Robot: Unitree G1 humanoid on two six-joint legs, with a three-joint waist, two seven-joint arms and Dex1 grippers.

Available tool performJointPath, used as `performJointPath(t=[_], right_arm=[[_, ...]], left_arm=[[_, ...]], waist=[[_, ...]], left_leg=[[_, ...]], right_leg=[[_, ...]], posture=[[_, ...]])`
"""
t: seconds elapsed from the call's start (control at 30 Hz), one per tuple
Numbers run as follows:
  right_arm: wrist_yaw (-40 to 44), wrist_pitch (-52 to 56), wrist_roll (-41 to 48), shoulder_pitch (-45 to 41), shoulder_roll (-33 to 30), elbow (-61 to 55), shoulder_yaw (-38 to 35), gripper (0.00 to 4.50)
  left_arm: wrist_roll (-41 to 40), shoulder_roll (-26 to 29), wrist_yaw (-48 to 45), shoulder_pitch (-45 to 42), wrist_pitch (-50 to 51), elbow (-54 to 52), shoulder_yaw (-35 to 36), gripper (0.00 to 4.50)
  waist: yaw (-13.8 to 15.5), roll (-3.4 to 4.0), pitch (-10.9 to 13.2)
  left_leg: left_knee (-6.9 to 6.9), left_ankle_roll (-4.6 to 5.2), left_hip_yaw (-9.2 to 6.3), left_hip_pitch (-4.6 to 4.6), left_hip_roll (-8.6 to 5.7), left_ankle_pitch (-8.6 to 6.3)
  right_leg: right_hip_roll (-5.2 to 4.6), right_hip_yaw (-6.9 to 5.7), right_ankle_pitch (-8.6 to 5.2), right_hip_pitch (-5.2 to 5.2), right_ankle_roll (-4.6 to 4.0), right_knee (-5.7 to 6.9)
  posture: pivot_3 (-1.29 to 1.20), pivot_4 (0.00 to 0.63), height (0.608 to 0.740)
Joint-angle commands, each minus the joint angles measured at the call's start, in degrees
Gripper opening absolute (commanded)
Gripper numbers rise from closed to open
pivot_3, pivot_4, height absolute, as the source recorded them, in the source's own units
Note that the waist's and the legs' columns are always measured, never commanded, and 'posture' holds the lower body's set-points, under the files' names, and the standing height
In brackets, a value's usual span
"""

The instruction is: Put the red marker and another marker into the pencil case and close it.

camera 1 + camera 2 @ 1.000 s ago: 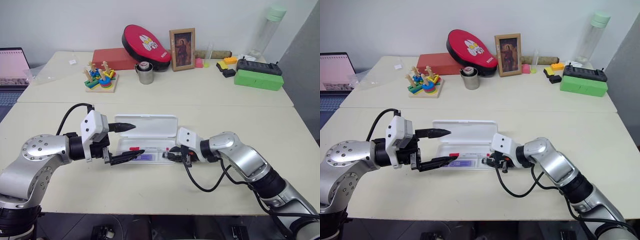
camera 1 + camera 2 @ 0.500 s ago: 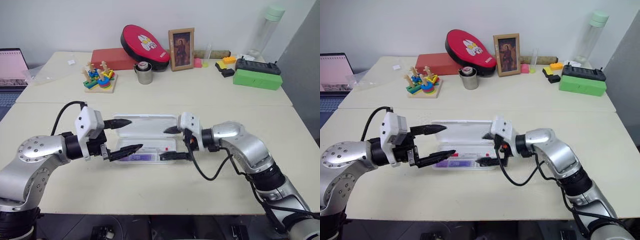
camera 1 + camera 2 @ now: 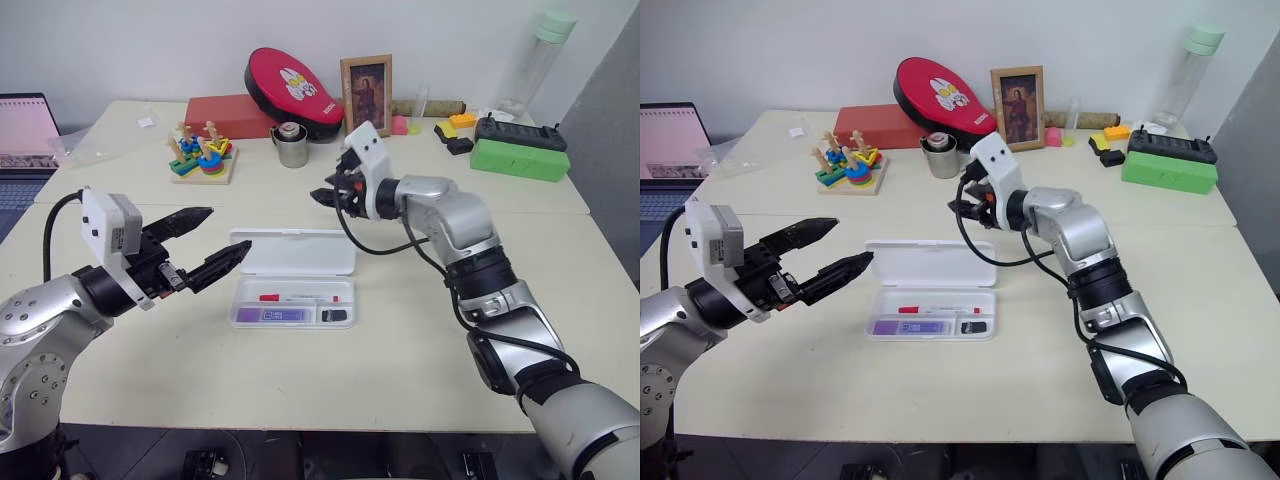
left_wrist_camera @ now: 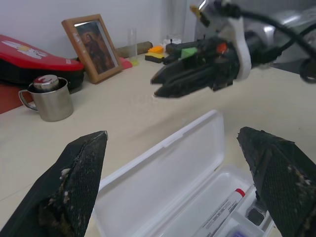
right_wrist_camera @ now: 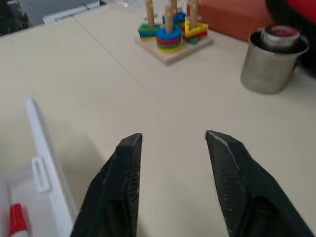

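Table (image 3: 420, 330): pencil case (image 3: 293, 285) open, both markers inside; both hands unclenched, empty.

Left end effector (image 3: 207, 243) spread wide, right end effector (image 3: 327, 192) raised, narrowly parted

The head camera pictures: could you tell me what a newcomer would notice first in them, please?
Probably the pencil case, lying open at the middle of the near table, with the red marker and a purple marker inside its tray. Next, the two arms around it: the left pincer gapes wide just left of the case, and the right pincer hangs empty above the table beyond the lid. Behind, a red oval pad leans near a framed picture.
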Motion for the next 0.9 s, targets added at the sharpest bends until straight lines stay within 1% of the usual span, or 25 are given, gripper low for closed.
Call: performJointPath(t=[0.03,0.1,0.17,0.4,0.53,0.63,0.77,0.9], right_arm=[[4.7,-1.5,-1.2,0.0,-0.5,-3.7,3.5,0.88],[6.8,-1.3,-1.2,1.0,-1.0,-5.4,4.9,0.32],[8.6,-1.1,-1.1,1.8,-1.6,-7.3,5.9,0.03],[14.9,0.9,-0.7,5.9,-4.5,-15.2,10.4,0.03],[20.3,-1.5,-0.3,10.4,-8.1,-23.1,14.0,0.03],[23.8,-2.4,-1.4,13.2,-11.3,-26.7,18.0,0.03],[23.0,-4.6,-7.5,15.2,-13.1,-24.4,24.2,0.03],[22.3,-4.7,-9.6,16.4,-12.6,-21.9,25.2,0.03]], left_arm=[[-2.0,1.3,0.0,1.4,0.1,-2.7,3.8,4.50],[-2.9,1.9,0.0,2.1,0.4,-2.9,4.9,4.50],[-3.6,2.3,-0.1,2.5,0.6,-3.1,5.6,4.50],[-4.6,3.8,-1.5,3.3,1.0,-3.1,5.7,4.50],[-5.4,5.5,-3.7,4.6,1.7,-3.7,5.6,4.50],[-5.2,6.4,-5.0,5.6,1.8,-4.0,5.2,4.50],[-5.3,6.6,-5.0,4.5,1.8,-3.4,4.5,4.50],[-5.4,6.6,-5.3,4.1,2.1,-3.5,3.8,4.50]], waist=[[0.0,0.01,0.0],[0.0,0.01,0.0],[0.0,0.01,0.0],[0.0,0.01,0.0],[0.0,0.00,0.0],[0.0,0.00,0.0],[0.0,0.00,0.0],[-0.1,-0.04,0.0]], left_leg=[[-0.01,0.00,0.00,0.00,0.00,0.00],[-0.01,0.00,-0.01,0.01,0.00,0.00],[0.00,0.00,0.00,0.00,0.00,0.00],[0.00,0.00,-0.01,0.01,0.00,0.00],[0.00,0.00,-0.01,0.02,0.00,0.00],[0.00,0.00,-0.01,0.03,0.00,0.00],[0.00,0.00,-0.01,0.03,0.00,0.00],[0.01,0.00,0.00,0.14,0.00,0.00]], right_leg=[[0.00,0.00,0.00,-0.01,0.00,0.00],[0.00,-0.01,0.00,-0.01,0.00,0.03],[0.00,-0.01,0.00,0.00,0.00,0.03],[0.00,-0.01,0.00,0.01,0.00,0.02],[0.00,-0.01,0.00,0.02,0.00,0.00],[0.00,-0.01,-0.01,0.04,0.00,-0.01],[0.00,-0.01,-0.01,0.03,0.00,-0.01],[0.00,0.01,-0.02,0.11,0.01,-0.01]], posture=[[0.00,0.150,0.740],[0.00,0.150,0.740],[0.00,0.150,0.740],[0.00,0.150,0.740],[0.00,0.150,0.740],[0.00,0.150,0.740],[0.00,0.150,0.740],[0.00,0.150,0.740]])
